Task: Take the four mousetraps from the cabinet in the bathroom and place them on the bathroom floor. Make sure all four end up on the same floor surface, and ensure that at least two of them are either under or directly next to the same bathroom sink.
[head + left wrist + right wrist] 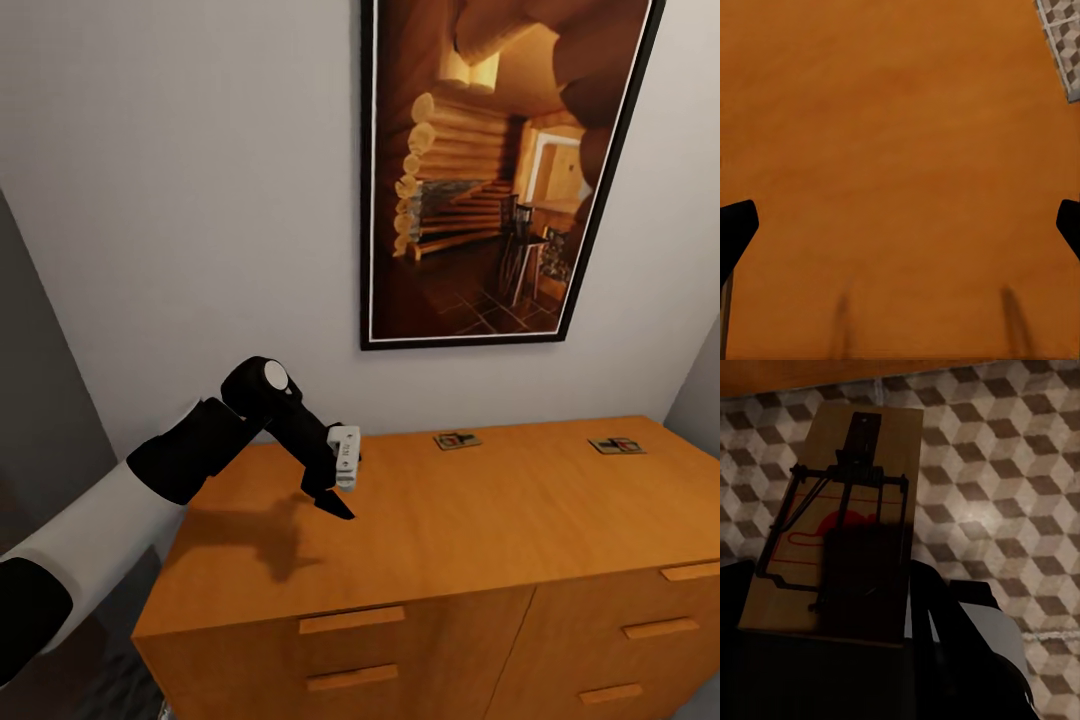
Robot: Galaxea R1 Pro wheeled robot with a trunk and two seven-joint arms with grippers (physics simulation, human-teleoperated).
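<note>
Orange-brown wooden cabinet point(480, 530) with slim bar handles standing against a pale wall, under a black-framed picture of a log-cabin interior point(490, 170). Lying on its flat top, toward the back edge: two small flat tan wooden mousetraps with black wire parts, one point(456, 439) at about 12 o'clock of the top's middle, the other point(615, 445) at about 2 o'clock, well apart from each other.

Hovering over the cabinet top at about 9 o'clock of its middle: the black left gripper point(335, 502) on a black-and-white arm, pointing down, casting a shadow on the wood. Showing in the left wrist view with its black fingers point(736, 229) spread wide at the two sides of the picture, nothing between them, bare orange wood below and a corner of cube-patterned brown, beige and white bathroom floor tiles point(1063, 37).

Gripping a third tan mousetrap point(844, 510) with a red spot: the dark right gripper point(862, 585), fingers closed on the trap's near end, the trap hanging above the cube-patterned floor point(1005, 495), a strip of orange wood beyond it.
</note>
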